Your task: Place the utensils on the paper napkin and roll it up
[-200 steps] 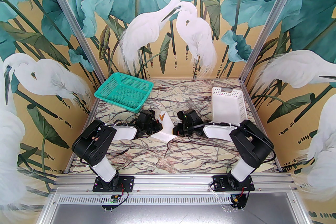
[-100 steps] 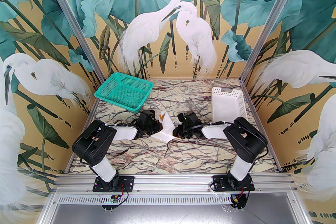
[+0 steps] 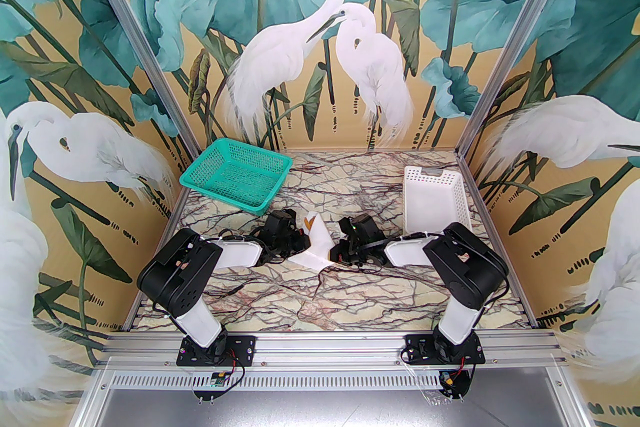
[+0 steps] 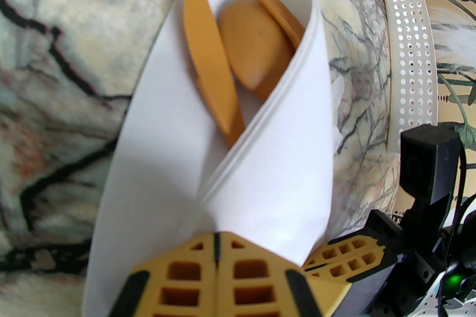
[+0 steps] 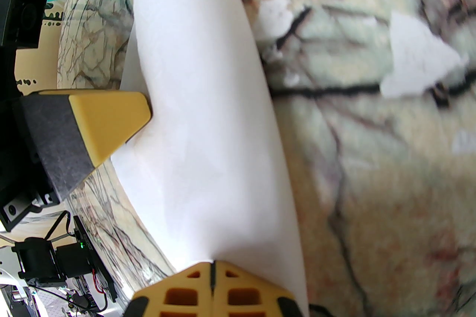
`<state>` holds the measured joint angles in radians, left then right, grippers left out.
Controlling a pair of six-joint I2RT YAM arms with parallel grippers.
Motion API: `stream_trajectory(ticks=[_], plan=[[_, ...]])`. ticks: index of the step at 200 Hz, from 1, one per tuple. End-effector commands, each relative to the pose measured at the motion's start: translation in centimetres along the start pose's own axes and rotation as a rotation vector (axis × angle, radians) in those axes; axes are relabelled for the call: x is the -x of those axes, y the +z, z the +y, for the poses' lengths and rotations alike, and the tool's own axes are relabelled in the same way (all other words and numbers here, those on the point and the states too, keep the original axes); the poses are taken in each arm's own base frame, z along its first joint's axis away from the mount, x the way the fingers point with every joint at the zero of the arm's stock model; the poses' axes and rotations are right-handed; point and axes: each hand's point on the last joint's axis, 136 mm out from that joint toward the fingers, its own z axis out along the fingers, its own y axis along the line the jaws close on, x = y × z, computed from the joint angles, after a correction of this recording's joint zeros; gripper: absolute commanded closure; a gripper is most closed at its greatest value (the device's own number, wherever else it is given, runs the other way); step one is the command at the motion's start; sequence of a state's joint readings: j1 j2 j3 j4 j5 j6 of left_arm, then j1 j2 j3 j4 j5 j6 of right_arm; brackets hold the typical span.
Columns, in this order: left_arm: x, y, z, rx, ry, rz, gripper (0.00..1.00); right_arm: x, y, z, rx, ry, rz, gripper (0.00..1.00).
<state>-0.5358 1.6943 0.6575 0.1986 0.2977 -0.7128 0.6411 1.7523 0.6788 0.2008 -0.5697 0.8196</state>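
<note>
The white paper napkin [image 3: 311,249] lies folded over into a cone between both grippers at mid-table. Orange-brown utensils [image 3: 311,221] poke out of its far end. The left wrist view looks into the napkin [image 4: 267,167]: a flat knife-like piece [image 4: 208,59], a rounded spoon bowl [image 4: 256,44] and a third piece [image 4: 279,16] lie inside. My left gripper [image 4: 216,235] is shut, pinching the napkin's near edge. From the right, my right gripper [image 5: 212,265] is shut on the napkin [image 5: 208,115]; the left finger [image 5: 111,115] touches its other side.
A green mesh basket [image 3: 235,174] stands at the back left, and a white perforated basket [image 3: 435,199] at the back right. The marble table [image 3: 320,305] stretches between the grippers and the arm bases.
The right arm's elbow has swung left toward the centre, and its wrist has shifted slightly along the napkin. The left arm and the napkin hold their place.
</note>
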Motion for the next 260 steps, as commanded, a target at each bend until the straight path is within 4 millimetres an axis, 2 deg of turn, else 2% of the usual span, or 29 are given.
stream_trajectory(ticks=[1,45,68,93,124,155,222,260], plan=[[-3.6,0.1,3.6,0.151,-0.010,0.096,1.00,-3.6,-0.6,-3.2,-0.093,0.096,0.081,1.00],[-4.6,0.1,3.8,0.158,-0.012,0.095,1.00,-4.8,-2.5,-2.3,-0.081,0.083,0.090,1.00],[-4.9,-0.1,3.6,0.156,-0.003,0.101,1.00,-4.8,-3.8,-1.6,-0.083,0.052,0.082,1.00],[-5.3,-0.2,3.4,0.158,0.008,0.106,1.00,-3.2,-5.4,-0.2,-0.051,0.025,0.028,1.00],[-5.7,-0.3,3.3,0.160,0.017,0.110,1.00,-0.1,-7.0,1.3,-0.009,-0.010,-0.062,1.00],[-6.2,-0.2,3.3,0.164,0.025,0.116,1.00,0.9,-5.8,2.6,0.056,-0.027,-0.034,1.00],[-6.1,-0.3,3.4,0.175,0.031,0.110,1.00,-0.4,-1.6,2.4,0.059,-0.019,0.051,1.00],[-6.1,-0.3,3.8,0.196,0.035,0.113,1.00,-2.2,-0.3,0.4,-0.009,0.010,0.114,1.00]])
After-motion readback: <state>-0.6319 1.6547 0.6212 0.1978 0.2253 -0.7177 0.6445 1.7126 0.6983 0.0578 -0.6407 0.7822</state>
